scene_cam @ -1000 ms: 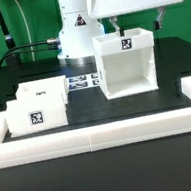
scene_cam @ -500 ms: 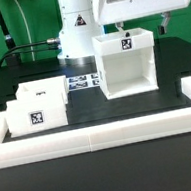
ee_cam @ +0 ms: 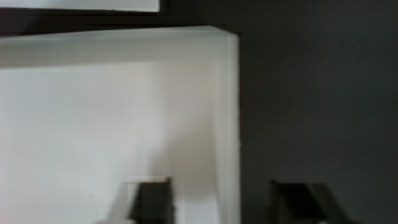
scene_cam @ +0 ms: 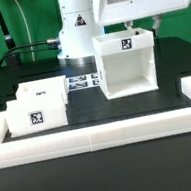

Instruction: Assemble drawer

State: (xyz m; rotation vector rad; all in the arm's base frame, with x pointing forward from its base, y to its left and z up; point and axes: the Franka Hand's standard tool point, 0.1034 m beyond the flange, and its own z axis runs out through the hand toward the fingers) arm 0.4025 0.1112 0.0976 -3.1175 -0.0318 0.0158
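The drawer's large white housing (scene_cam: 129,65) stands upright right of centre, with a square tag on its top front edge. Two small white trays (scene_cam: 36,105) with tags sit at the exterior view's left. My gripper (scene_cam: 139,25) straddles the top of the housing's right side wall. In the wrist view the gripper (ee_cam: 221,203) is open. One dark finger (ee_cam: 148,200) shows over the white housing (ee_cam: 107,120) and the other (ee_cam: 294,200) over the dark table, with the housing's side wall edge between them. I cannot tell whether either finger touches it.
A white border rail (scene_cam: 101,135) runs along the front and both sides of the black table. The marker board (scene_cam: 81,83) lies flat between the trays and the housing. The robot's white base (scene_cam: 74,31) stands behind.
The hand has shifted a little toward the exterior view's right above the housing, then held still. The housing and trays have not moved.
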